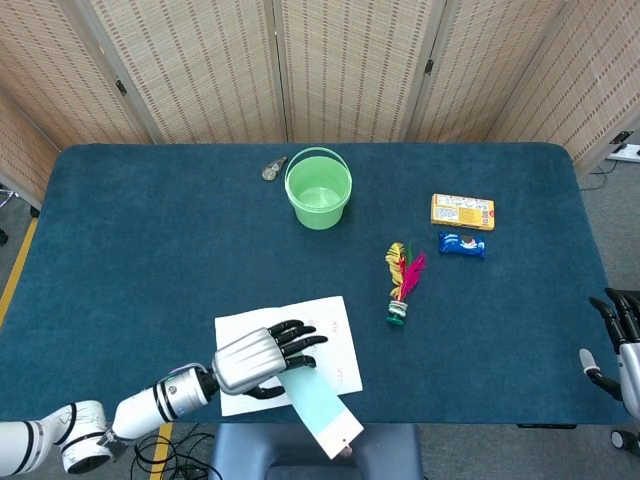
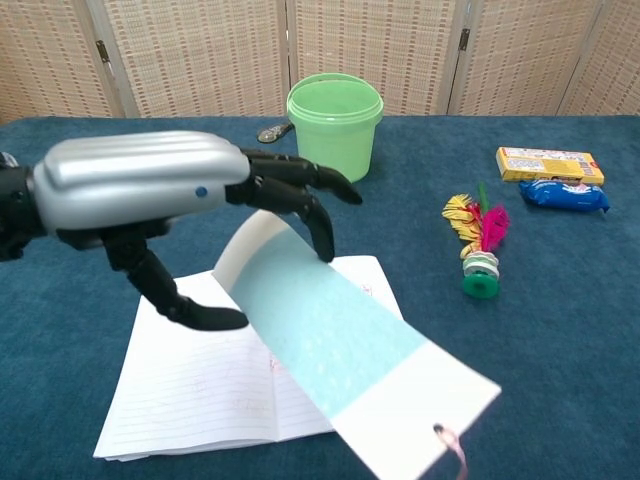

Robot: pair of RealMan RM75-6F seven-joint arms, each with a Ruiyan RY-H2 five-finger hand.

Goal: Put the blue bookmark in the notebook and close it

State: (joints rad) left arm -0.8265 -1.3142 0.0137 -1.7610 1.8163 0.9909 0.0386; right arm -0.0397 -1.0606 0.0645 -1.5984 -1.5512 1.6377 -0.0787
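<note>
Stretching under everything, the blue desk point(image 1: 120, 230) carries the open notebook point(image 1: 335, 345) near its front edge, which serves as the landmark. Above the notebook's middle the left hand point(image 1: 255, 358) pinches the blue bookmark point(image 1: 320, 410) at one end; the card slants down past the notebook's front edge, white end and tassel lowest. Well right of the notebook, the right hand point(image 1: 622, 345) hovers open, holding nothing. Behind the notebook stands the green bucket point(image 1: 318, 190); to its right lies a shuttlecock point(image 1: 402, 282). The carrying step seems underway. Next, I judge, the bookmark must be drawn back and laid flat on the pages before closing.
</note>
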